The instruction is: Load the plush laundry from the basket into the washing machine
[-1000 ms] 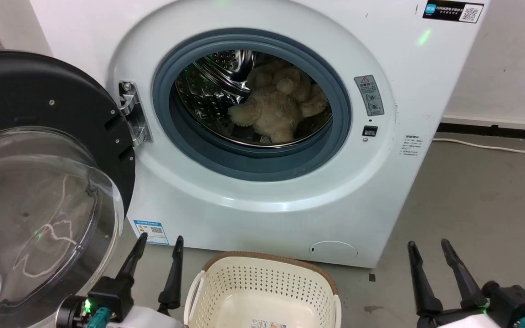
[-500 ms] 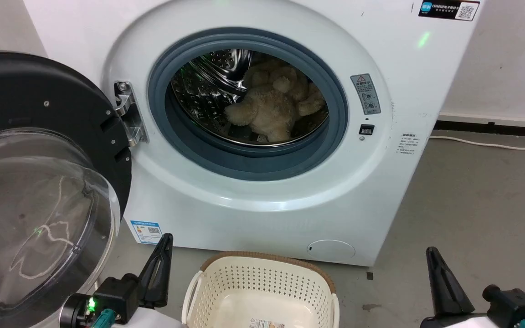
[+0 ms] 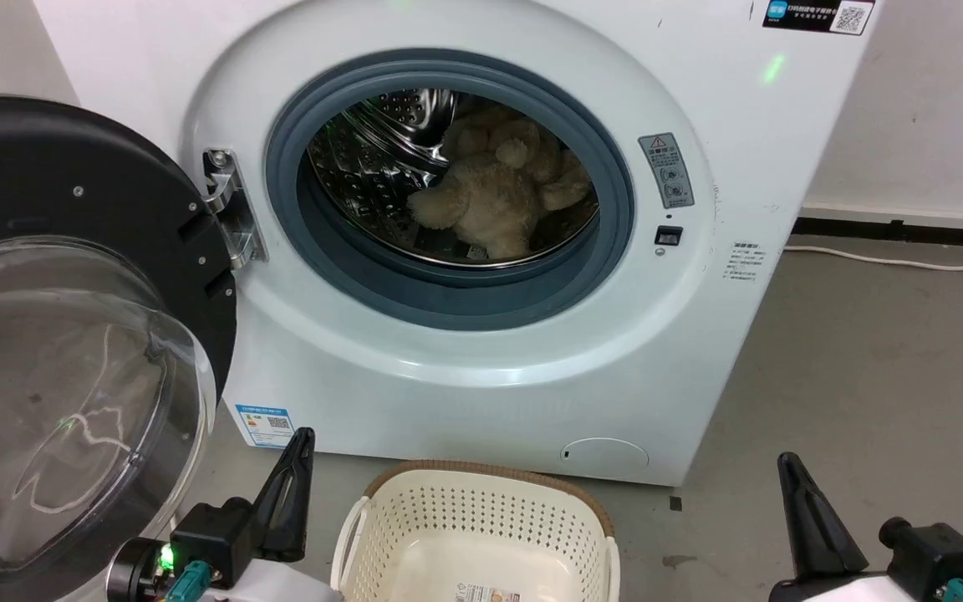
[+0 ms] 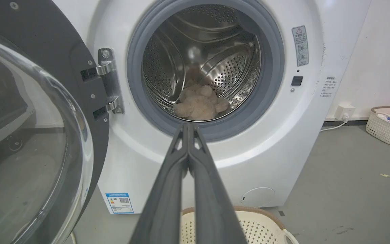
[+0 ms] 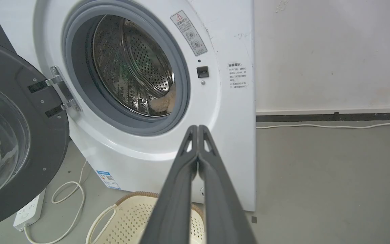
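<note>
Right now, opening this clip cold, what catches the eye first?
A fluffy cream-beige stuffed animal lies in the shiny perforated steel drum of the large white front-loading washer, centre frame. Its black-rimmed clear round door hangs wide open at the left. Below, a cream-white perforated plastic basket sits on the floor, holding no plush.

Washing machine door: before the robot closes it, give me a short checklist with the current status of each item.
1. plush laundry fully inside the drum, behind the grey seal: ok.
2. basket shows no laundry in its visible part: ok.
3. left hand shut, holding nothing: ok.
4. right hand shut, holding nothing: ok.
5. door swung wide open: ok.
6. door within reach of the left hand: cannot tell.
</note>
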### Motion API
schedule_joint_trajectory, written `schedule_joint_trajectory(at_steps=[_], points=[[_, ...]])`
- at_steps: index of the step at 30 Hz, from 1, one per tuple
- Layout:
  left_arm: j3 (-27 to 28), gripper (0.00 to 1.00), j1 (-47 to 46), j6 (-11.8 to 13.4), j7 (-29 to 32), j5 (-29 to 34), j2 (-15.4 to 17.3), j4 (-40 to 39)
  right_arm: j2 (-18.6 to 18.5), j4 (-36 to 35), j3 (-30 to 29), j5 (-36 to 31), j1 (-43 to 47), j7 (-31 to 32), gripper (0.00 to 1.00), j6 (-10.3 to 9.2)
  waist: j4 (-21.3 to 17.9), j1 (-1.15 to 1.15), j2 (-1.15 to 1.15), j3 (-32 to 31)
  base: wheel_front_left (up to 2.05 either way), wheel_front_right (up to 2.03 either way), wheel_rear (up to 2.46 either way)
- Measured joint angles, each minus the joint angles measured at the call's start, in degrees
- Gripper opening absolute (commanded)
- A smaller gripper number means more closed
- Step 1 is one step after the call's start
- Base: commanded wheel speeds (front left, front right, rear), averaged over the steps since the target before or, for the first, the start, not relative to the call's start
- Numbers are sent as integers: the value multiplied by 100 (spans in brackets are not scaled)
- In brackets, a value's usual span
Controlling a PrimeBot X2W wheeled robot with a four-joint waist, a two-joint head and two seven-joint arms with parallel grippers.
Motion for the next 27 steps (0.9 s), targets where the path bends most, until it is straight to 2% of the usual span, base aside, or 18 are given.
schedule_joint_trajectory(at_steps=[27], points=[[189,0,-1,75,323,235,-140,-122,0,-142,-27,-346,-48,333,0,0,-76,0,0,43,0,0,0]])
